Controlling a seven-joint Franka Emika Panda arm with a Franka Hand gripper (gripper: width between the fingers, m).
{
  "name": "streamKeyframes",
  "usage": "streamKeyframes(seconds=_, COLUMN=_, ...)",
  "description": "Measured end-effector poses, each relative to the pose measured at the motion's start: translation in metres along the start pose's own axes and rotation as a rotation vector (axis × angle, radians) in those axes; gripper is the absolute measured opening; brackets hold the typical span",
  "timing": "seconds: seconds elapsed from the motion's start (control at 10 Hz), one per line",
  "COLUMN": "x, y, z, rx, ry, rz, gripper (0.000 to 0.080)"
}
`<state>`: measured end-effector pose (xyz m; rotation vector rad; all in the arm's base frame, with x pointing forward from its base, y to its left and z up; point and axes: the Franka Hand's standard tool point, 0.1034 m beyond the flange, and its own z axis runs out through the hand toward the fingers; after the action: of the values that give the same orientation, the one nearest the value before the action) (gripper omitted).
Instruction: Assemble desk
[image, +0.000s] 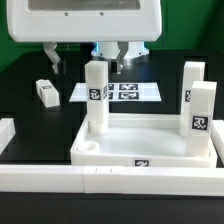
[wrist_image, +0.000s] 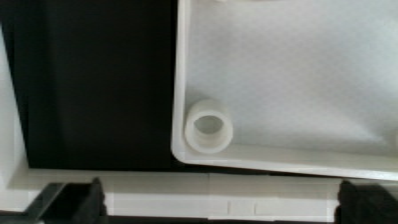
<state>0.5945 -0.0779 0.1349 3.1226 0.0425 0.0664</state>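
The desk panel (image: 140, 143) lies rim-up on the black table. One white tagged leg (image: 95, 95) stands upright at its far corner on the exterior view's left. Two more legs (image: 192, 85) (image: 203, 118) stand upright along its right side. A fourth leg (image: 45, 92) lies on the table at the left. My gripper (image: 116, 60) hangs above and behind the panel, its fingers on either side of the standing leg's top. In the wrist view the gripper (wrist_image: 217, 200) is open and empty, with dark fingertips (wrist_image: 71, 202) set wide apart. The panel (wrist_image: 302, 70) and its corner hole (wrist_image: 210, 126) show there.
The marker board (image: 122, 91) lies flat behind the panel. White border rails run along the front (image: 100, 183) and the left (image: 6, 135). A rail (wrist_image: 222, 195) also shows beyond the fingertips in the wrist view. The robot's white base (image: 85, 20) fills the back.
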Motion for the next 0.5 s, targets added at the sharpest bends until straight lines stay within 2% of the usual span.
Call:
streamKeyframes(seconds=0.2, x=-0.023, y=0.045, z=0.011, rx=-0.030, ry=0.010, rz=-0.119, gripper=0.0649)
streamKeyframes(seconds=0.3, x=-0.033, y=0.064, z=0.016, rx=-0.035, ry=0.001, rz=-0.147, gripper=0.0649)
streamKeyframes(seconds=0.4, x=-0.037, y=0.072, z=0.017, rx=-0.035, ry=-0.003, rz=-0.136, gripper=0.0649)
streamKeyframes(seconds=0.5, x=-0.036, y=0.069, z=0.017, rx=-0.034, ry=-0.002, rz=-0.140, gripper=0.0649)
